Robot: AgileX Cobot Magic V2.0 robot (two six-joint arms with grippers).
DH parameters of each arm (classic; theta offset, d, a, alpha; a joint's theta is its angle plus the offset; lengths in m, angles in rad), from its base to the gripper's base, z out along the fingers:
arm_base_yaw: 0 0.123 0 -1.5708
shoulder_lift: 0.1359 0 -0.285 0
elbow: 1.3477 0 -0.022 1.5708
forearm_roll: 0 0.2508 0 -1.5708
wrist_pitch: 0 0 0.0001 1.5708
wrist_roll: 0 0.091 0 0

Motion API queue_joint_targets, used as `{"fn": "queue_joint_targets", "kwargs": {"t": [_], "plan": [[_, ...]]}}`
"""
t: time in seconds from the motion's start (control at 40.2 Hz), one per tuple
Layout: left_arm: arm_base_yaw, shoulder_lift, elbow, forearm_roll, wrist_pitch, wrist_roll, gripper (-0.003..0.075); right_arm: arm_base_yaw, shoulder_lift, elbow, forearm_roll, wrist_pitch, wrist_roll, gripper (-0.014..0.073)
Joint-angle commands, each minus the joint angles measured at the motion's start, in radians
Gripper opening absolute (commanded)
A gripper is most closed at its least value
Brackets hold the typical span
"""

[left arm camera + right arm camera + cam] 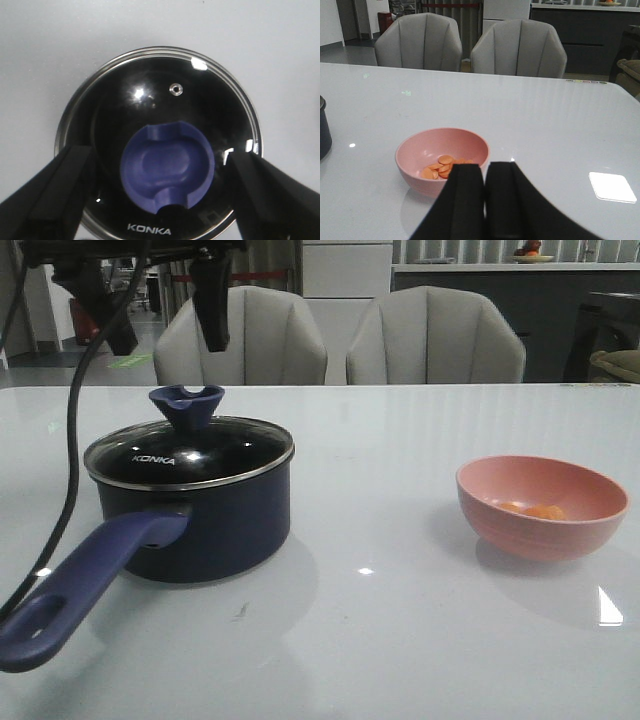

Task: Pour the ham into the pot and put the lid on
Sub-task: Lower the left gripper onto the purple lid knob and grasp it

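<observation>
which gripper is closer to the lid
Left. The left gripper hangs open right above the lid, its fingers either side of the knob. The right gripper is over by the bowl.

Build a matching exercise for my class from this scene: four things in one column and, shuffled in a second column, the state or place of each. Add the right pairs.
Things
1. lid
2. ham
3. left claw
4. right claw

States
A. fingers closed together, holding nothing
B. lying in the pink bowl
C. sitting on the pot
D. open, fingers on either side of the knob

Pairs: 1-C, 2-B, 3-D, 4-A
</observation>
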Motion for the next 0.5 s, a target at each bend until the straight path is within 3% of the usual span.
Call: {"fn": "queue_joint_targets", "kwargs": {"t": [0.0, 0.473], "plan": [[-0.018, -0.029, -0.048, 0.006, 0.03, -0.05, 0.0564, -0.006, -0.02, -0.005, -0.013, -0.081, -0.003, 0.0169], [-0.025, 0.022, -0.048, 0.004, 0.034, -0.073, 0.0564, -0.006, -0.02, -0.005, -0.013, -0.081, -0.003, 0.0169]]}}
